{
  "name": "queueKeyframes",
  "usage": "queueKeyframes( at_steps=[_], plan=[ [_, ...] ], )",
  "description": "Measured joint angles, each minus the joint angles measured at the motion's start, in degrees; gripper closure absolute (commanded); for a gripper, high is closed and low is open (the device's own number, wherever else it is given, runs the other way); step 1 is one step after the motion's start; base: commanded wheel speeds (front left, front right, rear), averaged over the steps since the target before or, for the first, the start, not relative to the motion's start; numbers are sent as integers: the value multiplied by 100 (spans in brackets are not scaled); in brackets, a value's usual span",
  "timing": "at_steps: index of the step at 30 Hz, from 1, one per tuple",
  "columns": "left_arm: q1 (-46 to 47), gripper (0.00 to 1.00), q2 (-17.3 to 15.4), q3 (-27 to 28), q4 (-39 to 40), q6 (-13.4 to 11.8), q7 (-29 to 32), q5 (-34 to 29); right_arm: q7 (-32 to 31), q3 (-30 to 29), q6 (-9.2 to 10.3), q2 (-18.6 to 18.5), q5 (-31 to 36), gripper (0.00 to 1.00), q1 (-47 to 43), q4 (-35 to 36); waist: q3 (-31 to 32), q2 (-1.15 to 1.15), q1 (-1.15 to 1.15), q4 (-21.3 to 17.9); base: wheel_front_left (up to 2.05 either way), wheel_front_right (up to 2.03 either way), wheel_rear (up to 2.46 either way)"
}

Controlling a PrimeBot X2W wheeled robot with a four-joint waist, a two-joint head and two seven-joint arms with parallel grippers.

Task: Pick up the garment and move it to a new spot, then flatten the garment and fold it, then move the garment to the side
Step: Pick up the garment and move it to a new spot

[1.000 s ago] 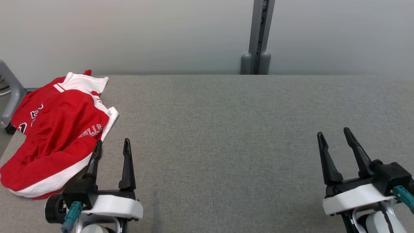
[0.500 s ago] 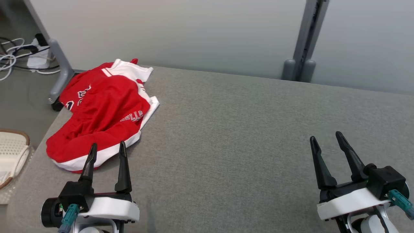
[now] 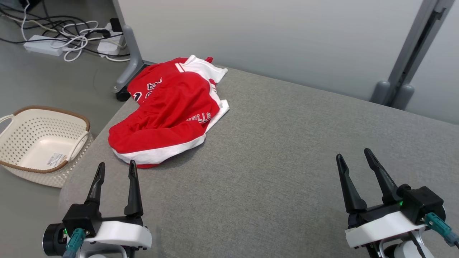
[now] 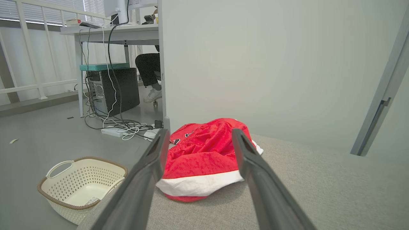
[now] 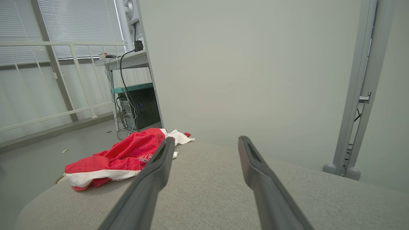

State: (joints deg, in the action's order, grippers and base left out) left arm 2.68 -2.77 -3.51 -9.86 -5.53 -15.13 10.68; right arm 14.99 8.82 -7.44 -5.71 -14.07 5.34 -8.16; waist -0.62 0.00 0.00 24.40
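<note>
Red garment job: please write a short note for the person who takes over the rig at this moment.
Left gripper: open, empty, just short of the garment's near edge.
Right gripper: open, empty, above bare table, far from the garment.
Crumpled red-and-white jersey garment: lies at the far left corner of the grey fabric-covered table; cream perforated basket on the floor beside it.
Done: nothing visible.
Left: pick up, move, flatten, fold, set aside.
</note>
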Motion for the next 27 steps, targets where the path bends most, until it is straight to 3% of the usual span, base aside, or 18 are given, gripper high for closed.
queueKeyframes(
  at_steps=[7, 15, 22, 27],
  plan=[
    [-7, 0, 0, 33, -16, 0, 0, 44, 0, 52, 0, 3, -14, 0, -1, -2, -29, 0, 0, 332, 0, 0, 0],
    [-5, 0, 1, 202, 7, 3, 0, 100, 0, 102, 0, -20, -55, 0, 9, -7, -66, 0, 0, 298, 0, 0, 0],
    [321, 0, -97, 367, -247, 458, -1, 305, 0, 148, 0, -54, -101, 0, 53, -15, -125, 0, 0, 87, 0, 0, 0],
    [906, 0, -380, 509, -710, 604, 523, 541, 0, 259, 0, -108, -174, 0, 112, -13, -164, 0, 0, -46, 0, 0, 0]
  ],
)
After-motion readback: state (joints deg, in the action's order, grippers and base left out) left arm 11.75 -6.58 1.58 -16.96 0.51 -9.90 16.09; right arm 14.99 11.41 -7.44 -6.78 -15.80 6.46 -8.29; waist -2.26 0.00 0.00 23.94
